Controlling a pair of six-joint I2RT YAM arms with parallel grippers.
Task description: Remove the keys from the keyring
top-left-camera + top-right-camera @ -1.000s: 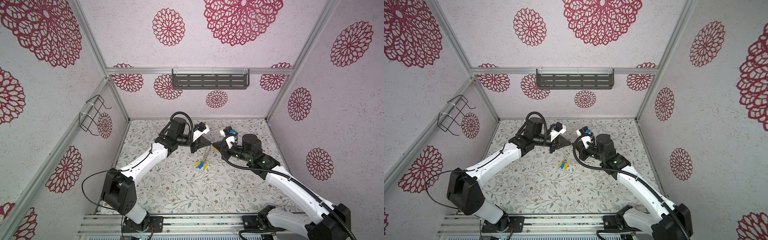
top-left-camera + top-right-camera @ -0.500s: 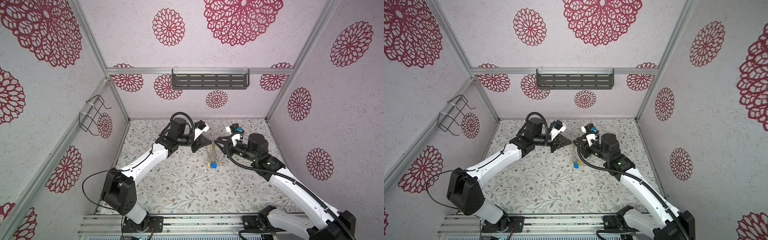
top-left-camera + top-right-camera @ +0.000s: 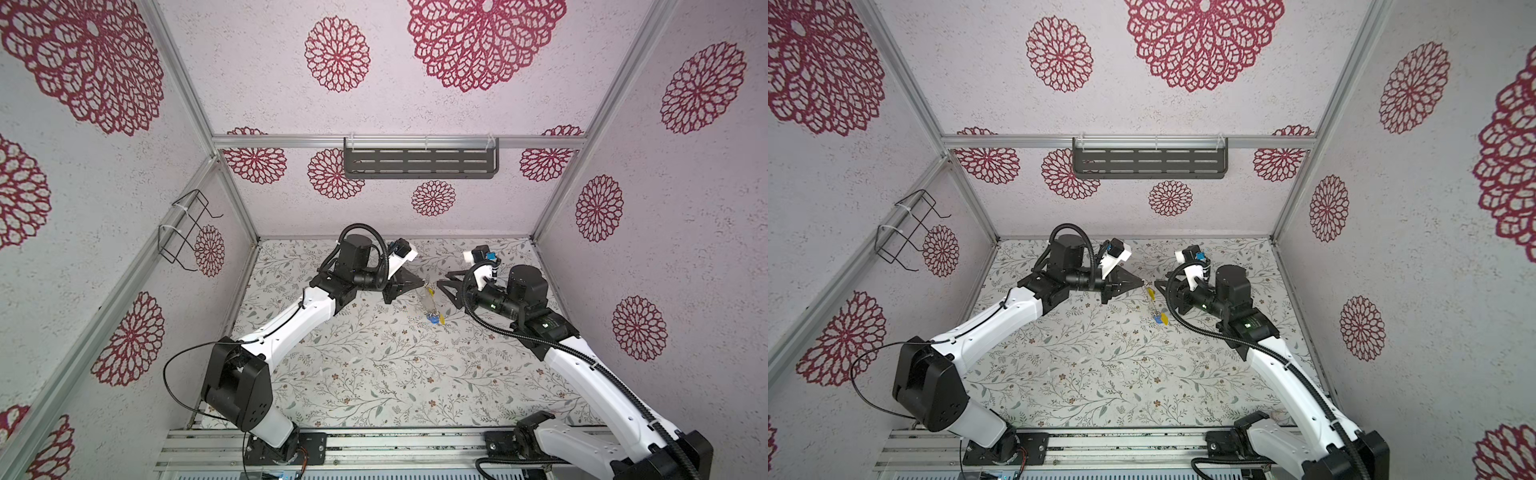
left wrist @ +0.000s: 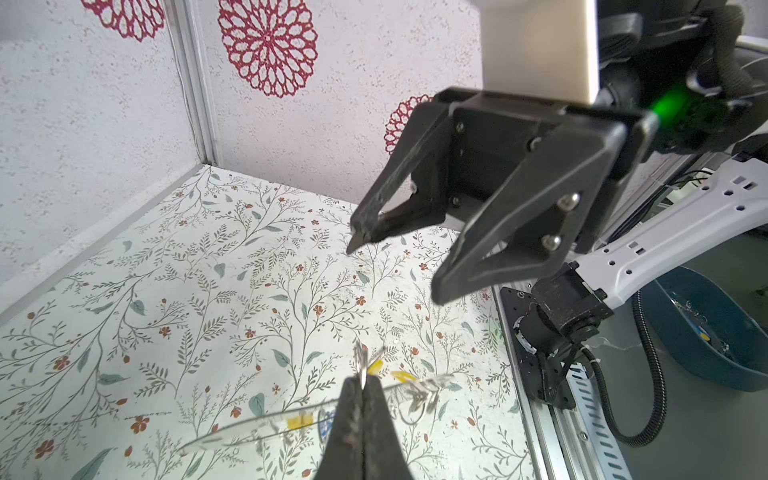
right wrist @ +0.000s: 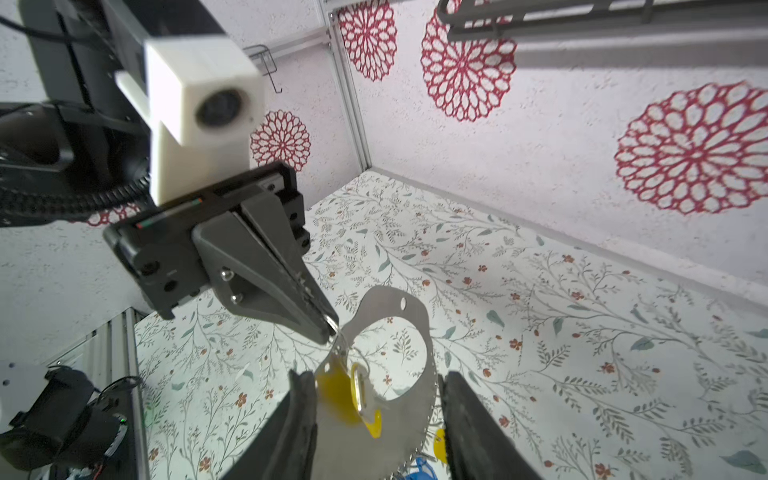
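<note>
On your left gripper (image 5: 328, 328) the jaws were pressed tight together, pinching the keyring (image 5: 382, 305) right at its rim, beside one of the little silver rings. The grey horseshoe plate hung tilted from that pinch, up off the worktop (image 3: 374, 374), over its far half and a touch right of the middle. On your right gripper (image 4: 397, 268) the jaws stood partly apart and empty, tips facing the plate from close by and touching nothing. The keys (image 3: 435, 319) dangled off the plate's rim. In the right wrist view the yellow tags were nearest the pinch and a blue one was down at the bottom. I couldn't tell whether the lowest tags brushed the worktop. Further out, a dark slotted shelf (image 3: 419, 172) sat on the back wall.
</note>
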